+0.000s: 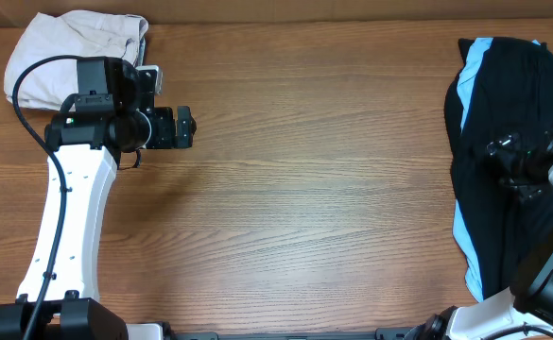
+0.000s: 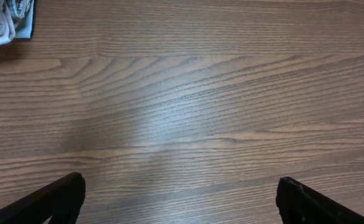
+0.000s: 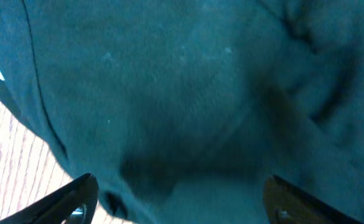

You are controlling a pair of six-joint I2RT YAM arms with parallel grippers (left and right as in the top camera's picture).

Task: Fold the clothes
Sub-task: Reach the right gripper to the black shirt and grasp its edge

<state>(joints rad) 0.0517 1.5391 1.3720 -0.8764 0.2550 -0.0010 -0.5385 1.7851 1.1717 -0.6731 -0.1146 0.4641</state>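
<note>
A black garment with light blue trim [image 1: 503, 104] lies in a rumpled heap at the right edge of the table. My right gripper [image 1: 495, 151] is open and sits low over its middle; the right wrist view shows dark cloth [image 3: 182, 81] filling the frame between the spread fingers [image 3: 178, 196]. A beige garment [image 1: 73, 42] lies bunched at the far left corner; a corner of it shows in the left wrist view [image 2: 4, 22]. My left gripper [image 1: 186, 127] is open and empty over bare wood [image 2: 178, 196], to the right of the beige garment.
The wooden table [image 1: 304, 189] stretches between the two garments. The left arm's white link [image 1: 68, 227] runs along the left side, with a black cable [image 1: 25, 85] looping over the beige garment.
</note>
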